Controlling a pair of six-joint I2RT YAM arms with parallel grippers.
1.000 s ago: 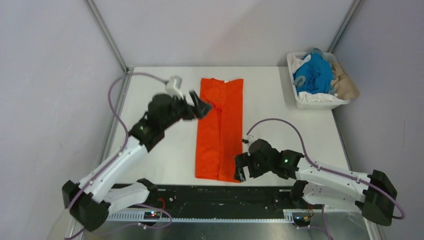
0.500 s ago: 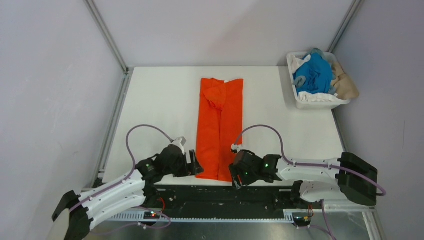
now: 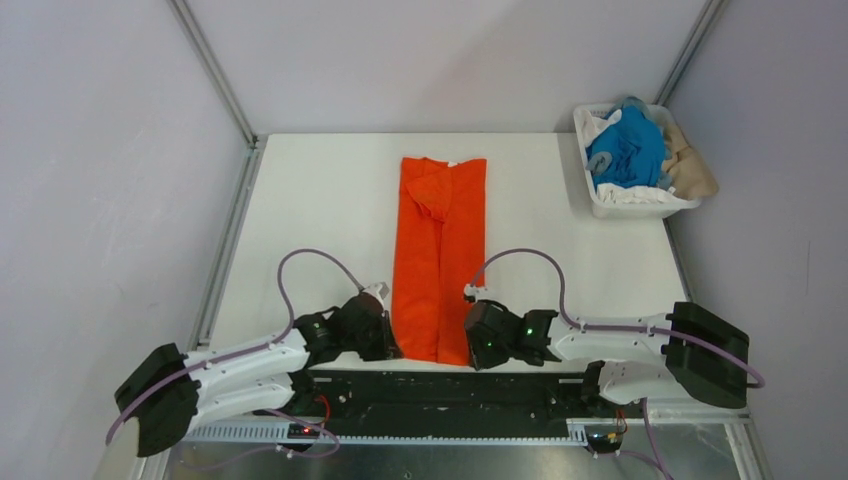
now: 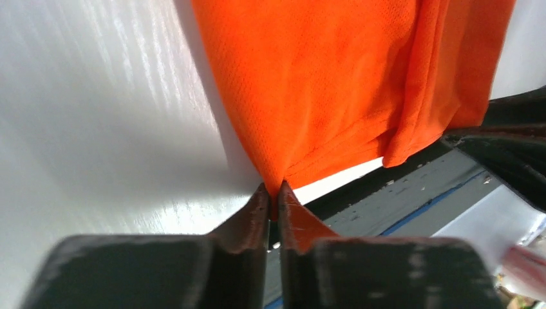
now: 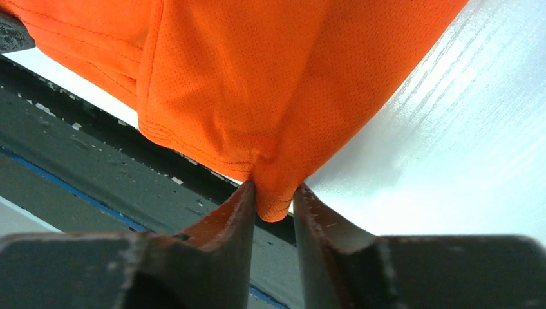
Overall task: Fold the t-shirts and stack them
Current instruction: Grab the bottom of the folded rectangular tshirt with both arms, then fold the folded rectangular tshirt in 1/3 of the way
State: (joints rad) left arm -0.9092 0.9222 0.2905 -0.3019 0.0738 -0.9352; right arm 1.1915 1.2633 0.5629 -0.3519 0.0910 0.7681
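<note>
An orange t-shirt (image 3: 440, 250) lies folded into a long narrow strip down the middle of the white table (image 3: 320, 220), its neck end far from me. My left gripper (image 3: 388, 345) sits at the strip's near left corner. In the left wrist view the left gripper (image 4: 274, 199) is shut on that corner of the orange t-shirt (image 4: 335, 84). My right gripper (image 3: 472, 345) is at the near right corner. In the right wrist view the right gripper (image 5: 273, 196) has narrow jaws pinching the hem corner of the orange t-shirt (image 5: 270, 77).
A white plastic basket (image 3: 600, 205) at the far right corner holds a blue t-shirt (image 3: 628, 148), a white one (image 3: 630, 193) and a beige one (image 3: 690, 165). A black rail (image 3: 440, 390) runs along the near edge just behind both grippers.
The left arm swung from the shirt's far end down to its near left corner. Both grippers, open a second ago, have closed on the near hem corners.
</note>
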